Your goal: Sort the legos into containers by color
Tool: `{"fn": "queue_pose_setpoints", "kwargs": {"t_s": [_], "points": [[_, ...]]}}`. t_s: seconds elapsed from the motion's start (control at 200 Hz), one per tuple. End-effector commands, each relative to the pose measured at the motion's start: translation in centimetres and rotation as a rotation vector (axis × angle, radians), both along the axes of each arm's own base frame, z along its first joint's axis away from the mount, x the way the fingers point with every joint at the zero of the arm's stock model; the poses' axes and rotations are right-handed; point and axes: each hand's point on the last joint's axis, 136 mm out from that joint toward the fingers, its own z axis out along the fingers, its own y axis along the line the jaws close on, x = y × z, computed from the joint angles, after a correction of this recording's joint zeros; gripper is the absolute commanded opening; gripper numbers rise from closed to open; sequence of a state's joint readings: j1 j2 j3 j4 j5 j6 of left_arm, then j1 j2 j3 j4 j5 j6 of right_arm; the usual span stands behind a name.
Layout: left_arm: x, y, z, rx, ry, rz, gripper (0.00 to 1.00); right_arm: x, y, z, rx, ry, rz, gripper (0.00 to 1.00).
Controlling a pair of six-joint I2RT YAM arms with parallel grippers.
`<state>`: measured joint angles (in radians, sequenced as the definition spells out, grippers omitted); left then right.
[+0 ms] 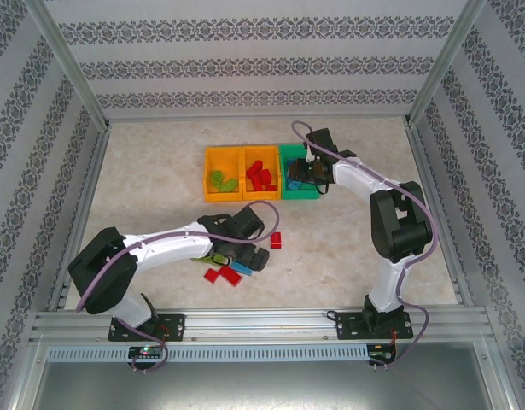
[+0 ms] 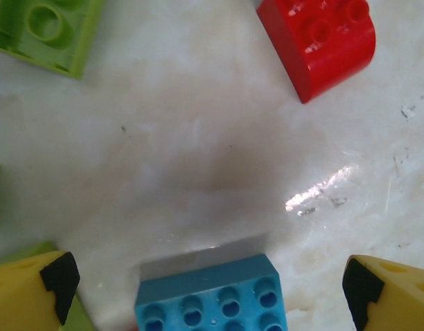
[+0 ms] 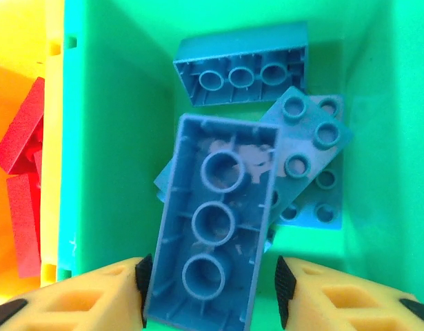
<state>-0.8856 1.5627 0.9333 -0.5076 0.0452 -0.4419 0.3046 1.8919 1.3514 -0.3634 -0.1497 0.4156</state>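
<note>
- A blue lego (image 3: 215,227) lies underside-up in the green bin (image 3: 122,138), on other blue ones.
- The right gripper (image 3: 210,283) straddles it, jaws slightly apart.
- The left gripper (image 2: 208,283), spread wide, flanks a second blue lego (image 2: 210,307) on the table (image 2: 198,152).

Under me lies a pale marbled tabletop (image 1: 151,171), scuffed and glossy in places; walls (image 1: 245,64) papered in grey ornamental stripes stand around it; aluminium rails (image 1: 262,323) run along my near edge.
</note>
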Motion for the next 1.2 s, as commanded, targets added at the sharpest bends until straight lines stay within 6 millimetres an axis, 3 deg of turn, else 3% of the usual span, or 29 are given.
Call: {"fn": "queue_pose_setpoints", "kwargs": {"t_s": [0.0, 0.375, 0.57, 0.719, 0.879, 1.194], "points": [[-1.0, 0.0, -1.0, 0.056, 0.033, 0.024, 0.99, 0.0, 0.3, 0.6, 0.027, -0.006, 0.01, 0.55], [-2.0, 0.8, -2.3, 0.124, 0.052, 0.065, 0.96, -1.0, 0.1, 3.9, 0.063, -0.076, 0.007, 0.64], [-2.5, 0.7, -3.0, 0.139, 0.077, 0.073, 0.82, -1.5, -0.2, 5.9, 0.075, -0.122, -0.002, 0.7], [-2.8, 1.2, -3.2, 0.16, 0.076, 0.081, 0.8, -1.8, -0.7, 7.3, 0.089, -0.154, -0.005, 0.73], [-2.9, 1.4, -3.4, 0.172, 0.077, 0.077, 0.67, -2.1, -1.1, 7.8, 0.101, -0.165, -0.004, 0.79], [-2.7, 1.3, -3.6, 0.172, 0.075, 0.073, 0.57, -2.8, -2.4, 7.6, 0.109, -0.161, -0.029, 0.82]]}}
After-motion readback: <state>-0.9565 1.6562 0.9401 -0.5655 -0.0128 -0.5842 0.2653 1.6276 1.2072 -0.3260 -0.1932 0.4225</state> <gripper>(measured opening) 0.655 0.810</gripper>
